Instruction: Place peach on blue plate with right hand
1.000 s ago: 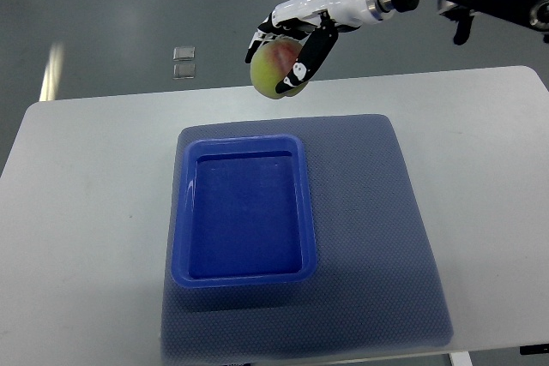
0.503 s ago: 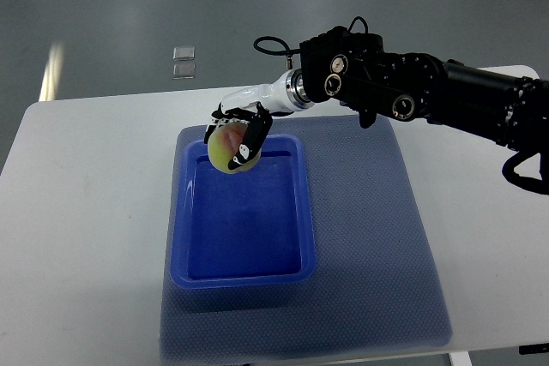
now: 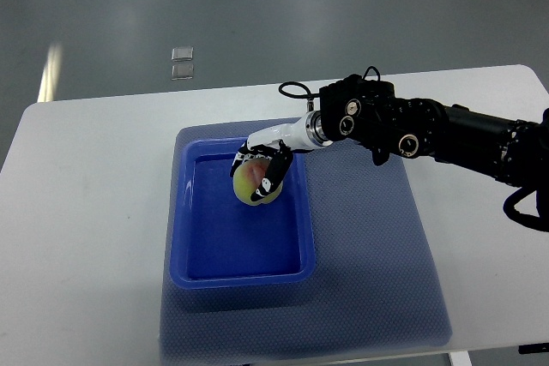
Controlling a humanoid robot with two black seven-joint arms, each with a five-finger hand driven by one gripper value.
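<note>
The right hand (image 3: 264,169) reaches in from the right edge of the frame; its fingers (image 3: 276,171) are wrapped round the peach (image 3: 254,184), which sits over the upper part of the blue plate (image 3: 182,212), near its far rim; whether it touches the floor of the plate I cannot tell. The plate rests on a grey mat (image 3: 369,237) on the white tabletop (image 3: 86,212). A peach bruises easily and is probably light, so a broad, gentle hold round its middle seems best; the skin should give some grip.

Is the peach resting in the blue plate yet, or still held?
Held: the right hand has its fingers around the peach, over the blue plate. Contact with its floor: cannot tell.
</note>
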